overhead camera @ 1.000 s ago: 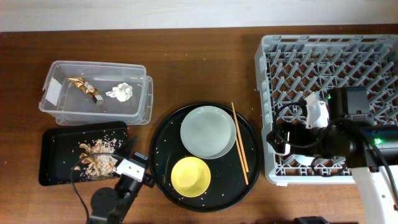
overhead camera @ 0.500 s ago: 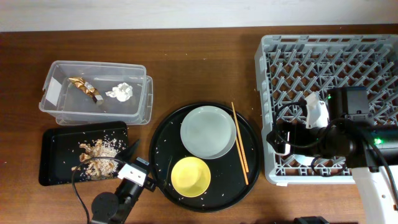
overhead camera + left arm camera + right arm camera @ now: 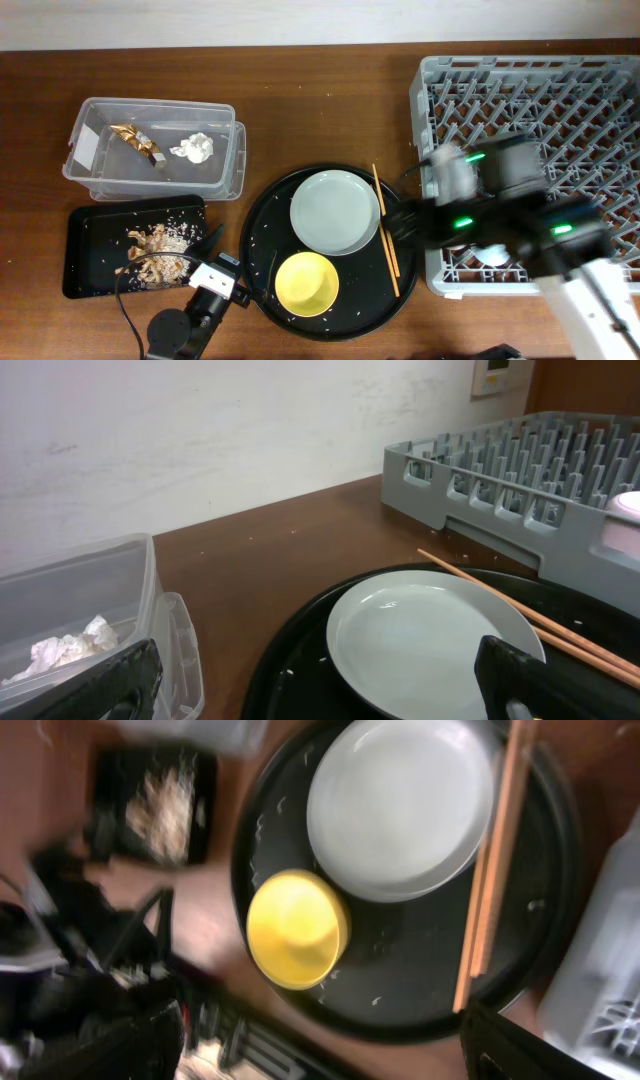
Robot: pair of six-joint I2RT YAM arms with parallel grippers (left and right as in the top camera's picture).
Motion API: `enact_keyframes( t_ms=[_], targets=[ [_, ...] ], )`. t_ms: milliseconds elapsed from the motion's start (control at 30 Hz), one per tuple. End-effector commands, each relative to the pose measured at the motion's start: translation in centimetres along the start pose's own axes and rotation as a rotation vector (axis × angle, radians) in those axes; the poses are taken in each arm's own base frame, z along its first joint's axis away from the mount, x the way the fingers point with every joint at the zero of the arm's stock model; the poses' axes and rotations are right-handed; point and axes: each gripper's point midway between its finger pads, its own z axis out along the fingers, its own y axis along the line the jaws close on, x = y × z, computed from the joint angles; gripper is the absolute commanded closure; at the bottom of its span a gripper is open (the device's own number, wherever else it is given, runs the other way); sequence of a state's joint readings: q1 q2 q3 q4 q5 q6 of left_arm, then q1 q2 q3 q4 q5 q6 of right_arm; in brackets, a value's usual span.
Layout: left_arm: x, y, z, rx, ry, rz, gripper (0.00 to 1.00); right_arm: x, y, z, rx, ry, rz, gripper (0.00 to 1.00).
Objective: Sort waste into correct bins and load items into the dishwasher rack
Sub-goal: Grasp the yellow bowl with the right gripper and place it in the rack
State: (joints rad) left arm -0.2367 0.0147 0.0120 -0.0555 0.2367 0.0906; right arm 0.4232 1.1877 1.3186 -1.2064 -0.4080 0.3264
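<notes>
Left wrist: left hand (image 3: 315,680) spread wide, empty, facing plate (image 3: 430,635); right hand (image 3: 320,1050) apart, empty.

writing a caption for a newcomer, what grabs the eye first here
The big grey dishwasher rack fills the right side. In the middle, a round black tray carries a pale grey plate, a bright yellow bowl and chopsticks. At the left, a clear tub holds gold foil and a tissue.
</notes>
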Motion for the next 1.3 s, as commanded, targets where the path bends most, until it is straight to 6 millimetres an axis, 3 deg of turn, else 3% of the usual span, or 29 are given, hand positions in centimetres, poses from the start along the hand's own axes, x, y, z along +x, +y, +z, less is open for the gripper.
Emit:
enact_keyframes(
  t_ms=[0, 100, 167, 233, 333, 433, 500, 533, 633, 667, 733, 833, 967, 1033, 1133, 1200, 1267],
  targets=[
    [0.0, -0.2, 0.0, 0.008, -0.002, 0.017, 0.01, 2.2, 1.7, 4.3, 0.174, 0.076, 0.033, 0.12],
    [0.0, -0.2, 0.0, 0.008, -0.002, 0.017, 0.01, 5.3, 3.2, 11.1, 0.279, 0.240, 0.076, 0.13],
    [0.0, -0.2, 0.0, 0.008, -0.002, 0.017, 0.01, 6.7, 2.2, 14.4, 0.352, 0.329, 0.105, 0.16],
    [0.0, -0.2, 0.0, 0.008, -0.002, 0.017, 0.01, 9.0, 1.0, 17.6, 0.386, 0.483, 0.104, 0.25],
    [0.0, -0.2, 0.0, 0.008, -0.002, 0.017, 0.01, 10.1, 0.2, 18.8, 0.400, 0.547, 0.089, 0.27],
    [0.0, -0.2, 0.0, 0.008, -0.002, 0.017, 0.01, 11.2, -2.1, 20.3, 0.429, 0.534, 0.102, 0.31],
    [0.0, -0.2, 0.0, 0.008, -0.003, 0.017, 0.01, 11.4, -3.2, 20.4, 0.448, 0.533, 0.151, 0.45],
    [0.0, -0.2, 0.0, 0.008, -0.002, 0.017, 0.01, 11.0, -3.7, 20.3, 0.449, 0.528, 0.178, 0.67],
    [0.0, -0.2, 0.0, 0.008, -0.002, 0.017, 0.01, 10.1, -4.3, 20.0, 0.442, 0.509, 0.206, 0.92],
    [0.0, -0.2, 0.0, 0.008, -0.002, 0.017, 0.01, 9.7, -4.3, 19.7, 0.434, 0.496, 0.212, 0.96],
    [0.0, -0.2, 0.0, 0.008, -0.003, 0.017, 0.01, 8.2, -3.4, 17.9, 0.386, 0.430, 0.179, 0.96],
    [0.0, -0.2, 0.0, 0.008, -0.002, 0.017, 0.01, 4.6, -3.5, 12.9, 0.443, 0.198, 0.104, 0.96],
    [0.0, -0.2, 0.0, 0.008, -0.002, 0.017, 0.01, -2.5, -6.5, 0.2, 0.676, -0.390, 0.054, 0.96],
    [0.0, -0.2, 0.0, 0.008, -0.002, 0.017, 0.01, -4.3, -9.5, -6.8, 0.863, -0.642, 0.114, 0.96],
    [0.0, -0.2, 0.0, 0.008, -0.002, 0.017, 0.01, -5.2, -13.9, -13.1, 1.140, -0.832, 0.246, 0.96],
    [0.0, -0.2, 0.0, 0.008, -0.002, 0.017, 0.01, -5.5, -17.1, -14.3, 1.270, -0.833, 0.342, 0.96],
    [0.0, -0.2, 0.0, 0.008, -0.002, 0.017, 0.01, -5.7, -21.0, -13.9, 1.391, -0.759, 0.428, 0.96]
  ],
)
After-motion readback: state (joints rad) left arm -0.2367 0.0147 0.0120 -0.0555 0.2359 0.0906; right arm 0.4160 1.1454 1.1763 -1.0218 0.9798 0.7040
